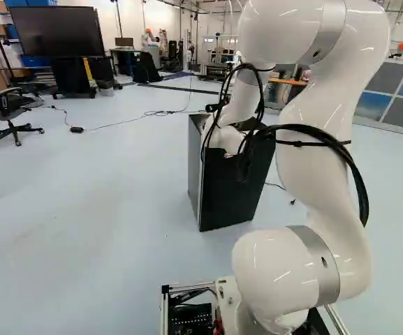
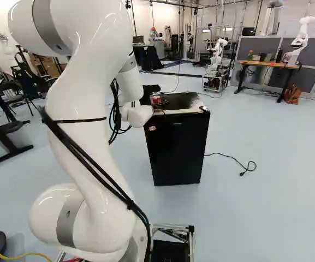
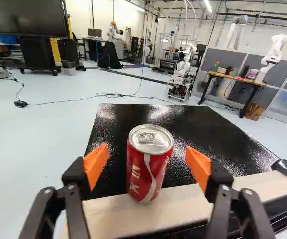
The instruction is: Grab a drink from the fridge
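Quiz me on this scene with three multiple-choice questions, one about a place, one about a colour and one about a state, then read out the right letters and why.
1. Where is the red metal can with a silver lid relative to the black box-shaped fridge?
A. Inside it
B. On top of it
C. On the floor beside it

2. What colour are the pads on the black two-fingered gripper?
A. Orange
B. Blue
C. Green

3. How do its fingers stand?
A. Shut on the can
B. Pressed together
C. Open, with the can between them

Answers:
1: B, the can stands upright on the fridge's upper surface.
2: A, both pads show orange.
3: C, a gap shows on each side of the can.
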Robot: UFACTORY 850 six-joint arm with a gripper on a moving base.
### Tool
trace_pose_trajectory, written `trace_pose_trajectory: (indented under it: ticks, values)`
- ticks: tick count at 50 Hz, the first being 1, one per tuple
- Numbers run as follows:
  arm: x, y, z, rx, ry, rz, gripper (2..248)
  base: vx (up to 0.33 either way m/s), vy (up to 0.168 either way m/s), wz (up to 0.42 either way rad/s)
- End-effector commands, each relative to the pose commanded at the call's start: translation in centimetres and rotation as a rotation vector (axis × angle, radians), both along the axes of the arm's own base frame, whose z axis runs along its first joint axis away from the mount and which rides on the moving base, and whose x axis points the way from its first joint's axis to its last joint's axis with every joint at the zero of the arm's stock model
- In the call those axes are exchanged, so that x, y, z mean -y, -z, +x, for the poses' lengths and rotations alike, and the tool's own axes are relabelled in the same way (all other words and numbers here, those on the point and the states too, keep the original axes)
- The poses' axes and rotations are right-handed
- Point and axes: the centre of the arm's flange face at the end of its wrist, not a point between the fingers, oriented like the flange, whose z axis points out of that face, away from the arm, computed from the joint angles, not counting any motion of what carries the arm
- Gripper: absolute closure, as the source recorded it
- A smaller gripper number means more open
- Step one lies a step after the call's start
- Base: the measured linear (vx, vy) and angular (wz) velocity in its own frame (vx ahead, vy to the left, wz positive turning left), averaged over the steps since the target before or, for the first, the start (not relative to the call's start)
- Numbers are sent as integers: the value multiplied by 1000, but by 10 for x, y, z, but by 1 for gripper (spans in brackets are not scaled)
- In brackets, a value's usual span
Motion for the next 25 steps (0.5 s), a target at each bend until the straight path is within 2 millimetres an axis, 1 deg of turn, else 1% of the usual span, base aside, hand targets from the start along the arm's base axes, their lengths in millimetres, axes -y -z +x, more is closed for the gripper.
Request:
trace_pose_trajectory:
  ticks: [1, 2, 7, 8, 12, 13, 17, 18, 25]
  values:
    - [0, 0, 0, 0, 0, 0, 24, 0, 0, 0]
    - [0, 0, 0, 0, 0, 0, 62, 0, 0, 0]
    - [0, -1, 0, 1, 0, 0, 62, 0, 0, 0]
    - [0, -1, 0, 2, 0, 0, 100, 0, 0, 0]
    - [0, -4, 0, 8, 0, 0, 100, 0, 0, 0]
    - [0, -5, 0, 9, 0, 0, 138, 0, 0, 0]
    - [0, -9, 0, 17, 0, 0, 138, 0, 0, 0]
    - [0, -10, -1, 19, 0, 0, 152, 0, 0, 0]
    - [0, -18, -1, 32, 0, -1, 152, 0, 0, 0]
